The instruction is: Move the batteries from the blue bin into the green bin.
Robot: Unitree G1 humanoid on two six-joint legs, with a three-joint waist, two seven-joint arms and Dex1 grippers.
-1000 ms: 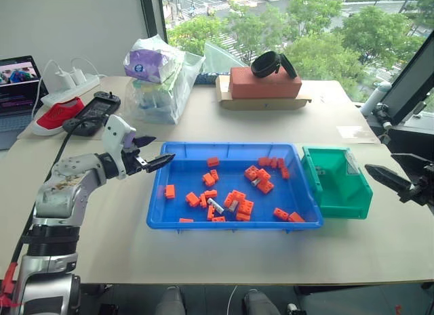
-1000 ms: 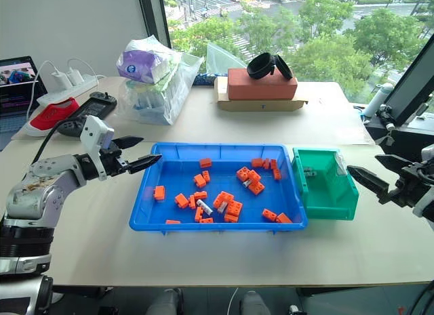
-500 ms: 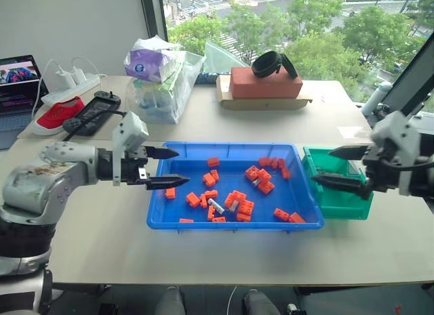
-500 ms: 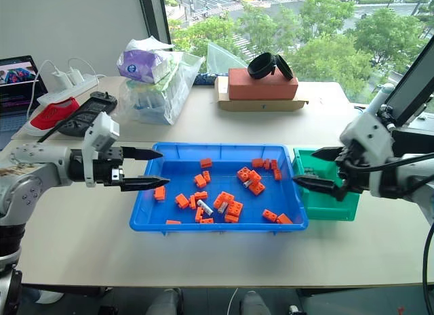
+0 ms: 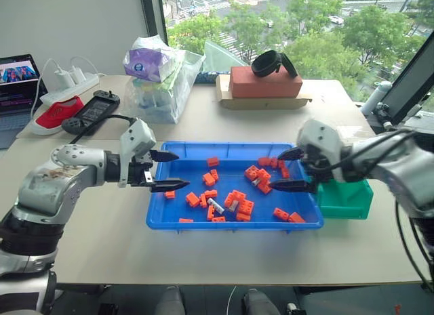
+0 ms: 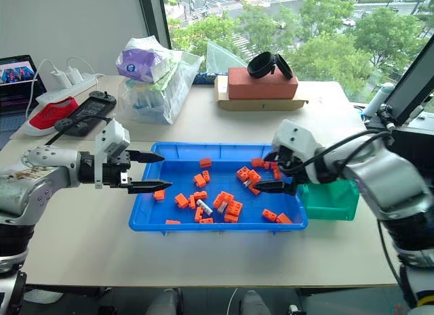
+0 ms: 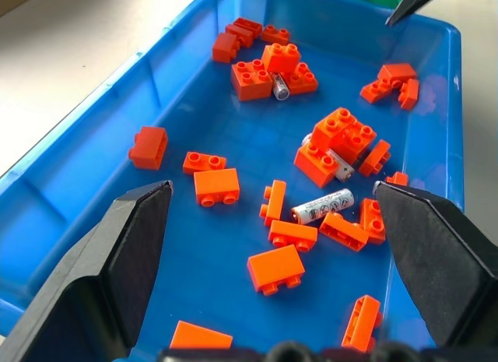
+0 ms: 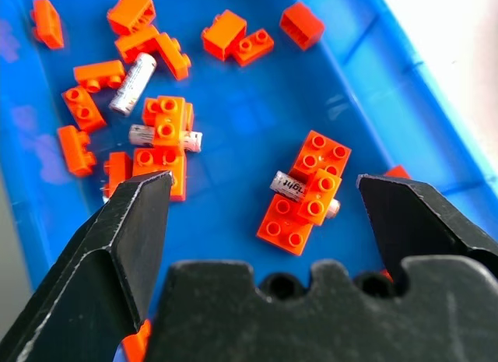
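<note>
- Change since a second ago: the right gripper [image 6: 270,171] has swung in from the far right, across the green bin [image 5: 346,197], and now hangs over the right part of the blue bin [image 5: 178,220]. Its two fingers stand wide apart and hold nothing.
- Left gripper [image 5: 164,171] has turned and come a little inward; it now points over the left edge of the blue bin, fingers also spread, with nothing between them.
- Batteries: all the ones I can see lie in the blue bin among the orange toy bricks [image 7: 215,185]. One battery [image 7: 321,206] lies free near the middle, one [image 8: 300,191] is partly under a brick stack just ahead of the right gripper, and another [image 8: 132,83] lies partly under a second stack further on.
- Green bin: its inside is mostly hidden by the right arm.
- Meaning for the task, as I judge: no battery is in a grip now. The right arm seems to line up on the battery under the stack, where a brick may get caught in the grip too.
</note>
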